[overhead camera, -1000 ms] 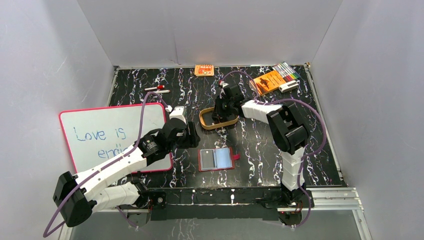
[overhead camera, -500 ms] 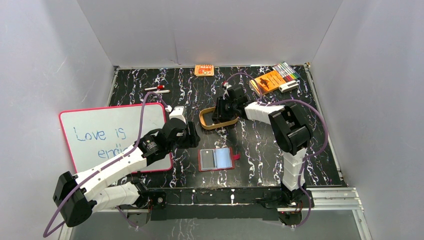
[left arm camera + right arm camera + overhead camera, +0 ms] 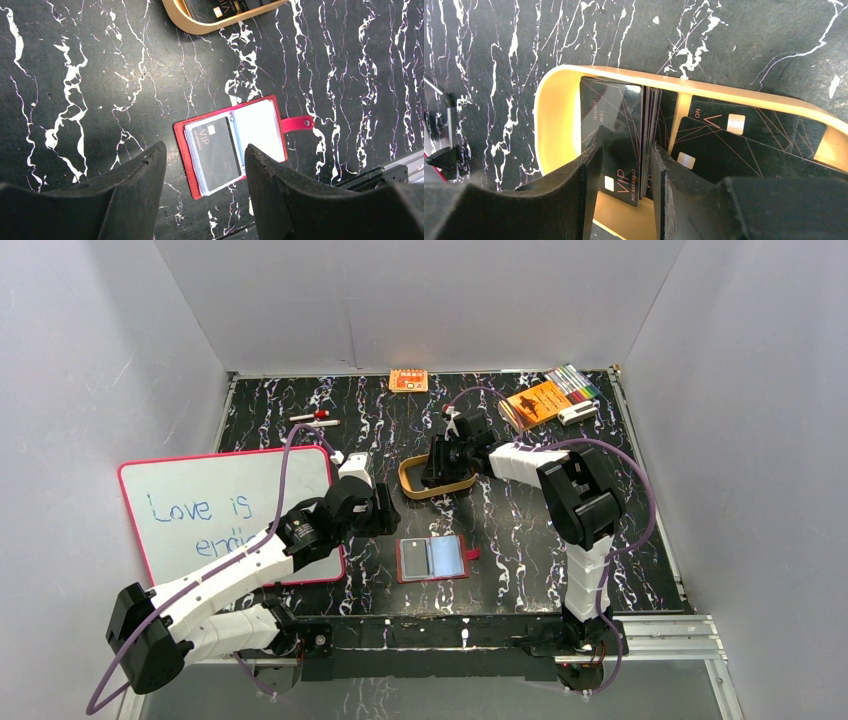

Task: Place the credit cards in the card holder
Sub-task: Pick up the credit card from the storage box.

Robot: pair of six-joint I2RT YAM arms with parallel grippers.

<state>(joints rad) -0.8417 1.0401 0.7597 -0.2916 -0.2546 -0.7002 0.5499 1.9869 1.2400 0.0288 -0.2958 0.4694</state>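
Note:
The card holder [image 3: 432, 558] [image 3: 235, 145] lies open on the black marble table, red with a snap tab, and a black VIP credit card [image 3: 215, 150] sits in its left pocket. My left gripper [image 3: 385, 510] [image 3: 204, 147] hangs open above the table just left of it, holding nothing. More black credit cards [image 3: 616, 115] stand on edge as a stack in the left compartment of the tan tray [image 3: 410, 480] [image 3: 544, 115]. Others [image 3: 744, 145] lie in its right compartment. My right gripper [image 3: 440, 465] [image 3: 625, 146] reaches into the tray, open, one finger on each side of the stack.
A whiteboard [image 3: 225, 510] with a red frame lies at the left under my left arm. An orange packet [image 3: 408, 380] sits at the back, with an orange booklet [image 3: 537, 402] and markers [image 3: 572, 380] at the back right. A red-capped marker [image 3: 315, 418] lies at the back left.
My right gripper's jaws have spread wider around the card stack in the tray, and its wrist shifted slightly. The left arm and the card holder have not moved.

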